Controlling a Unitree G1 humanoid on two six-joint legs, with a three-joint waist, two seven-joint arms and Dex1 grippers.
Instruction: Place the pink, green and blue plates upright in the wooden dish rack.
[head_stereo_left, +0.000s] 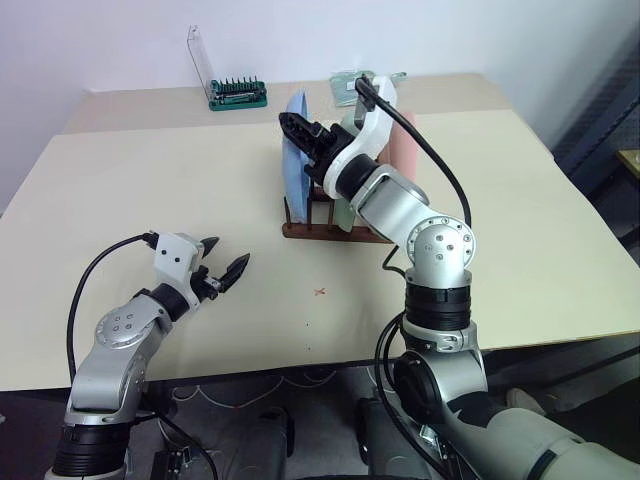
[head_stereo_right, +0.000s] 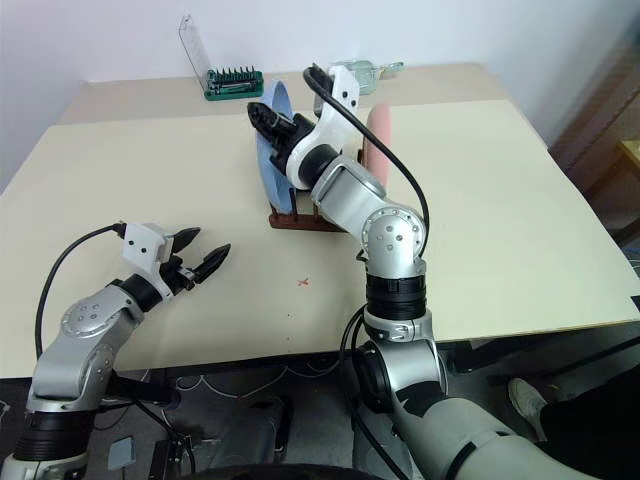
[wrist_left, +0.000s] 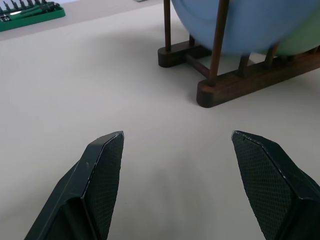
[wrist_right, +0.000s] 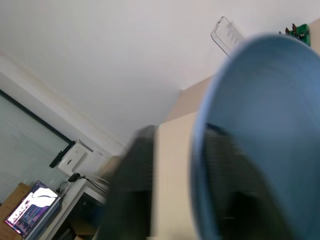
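Hovering low over the table (head_stereo_left: 120, 190), the left gripper (head_stereo_left: 222, 266) waits with fingers spread and empty, clear of the work. Further right, the blue plate (head_stereo_left: 296, 150) stands in the wooden rack (head_stereo_left: 330, 231) beside green (head_stereo_left: 346, 212) and pink (head_stereo_left: 404, 145); the right gripper (head_stereo_left: 300, 133) straddles its rim, jaws parted, apparently letting go.

The right arm crosses in front of the wooden dish rack (head_stereo_left: 335, 230), covering its middle pegs and most of the green plate (head_stereo_left: 349, 124), of which slivers show. The pink plate (head_stereo_left: 405, 150) is half hidden behind the same arm. In the right wrist view the right pincer (wrist_right: 172, 195) is a dark blur on either side of the blue plate's (wrist_right: 260, 130) rim (whether its fingers touch the plate cannot be told). The left wrist view cuts the blue plate off at its upper edge. The bits in the green tool holder (head_stereo_left: 238, 94) are too small to tell apart.
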